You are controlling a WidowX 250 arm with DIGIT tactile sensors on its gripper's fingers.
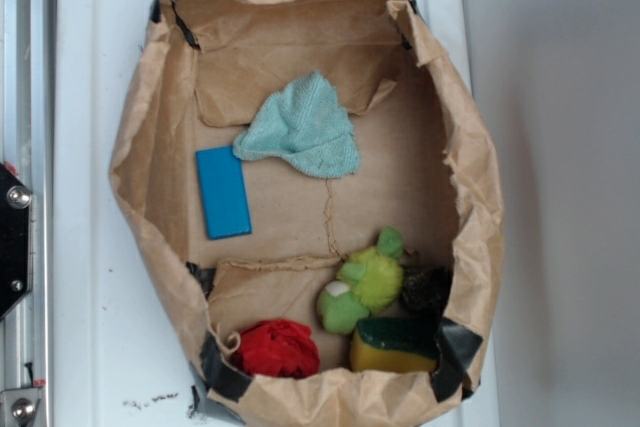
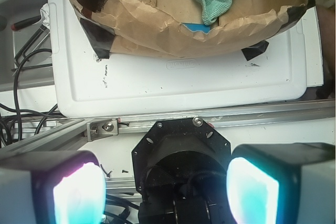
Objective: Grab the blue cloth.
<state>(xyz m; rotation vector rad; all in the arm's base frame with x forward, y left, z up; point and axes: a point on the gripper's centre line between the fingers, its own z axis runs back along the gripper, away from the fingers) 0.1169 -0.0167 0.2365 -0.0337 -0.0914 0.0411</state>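
The cloth (image 1: pixel 300 130) sits crumpled on the floor of the paper bag (image 1: pixel 480 207), toward the bag's far end as the exterior view frames it, with one edge lying against a folded flap. Just beside it lies the blue block (image 1: pixel 222 191), flat on the brown paper, touching the cloth's left corner. Down at the bag's other end the green toy (image 1: pixel 362 285), a red ball (image 1: pixel 277 348), a dark lump (image 1: pixel 427 289) and a yellow-and-green sponge (image 1: pixel 393 346) crowd together. The bag covers most of the white tabletop (image 1: pixel 85 247), leaving bare strips along its edges.

From the wrist view, the gripper (image 2: pixel 165 190) hangs outside the bag, off the tabletop's edge over the metal rail (image 2: pixel 157 124). Its fingers (image 2: pixel 79 192) stand spread wide, nothing between them, pads glowing teal. The cloth shows at the top of that view, over the bag's rim, well apart from the gripper.
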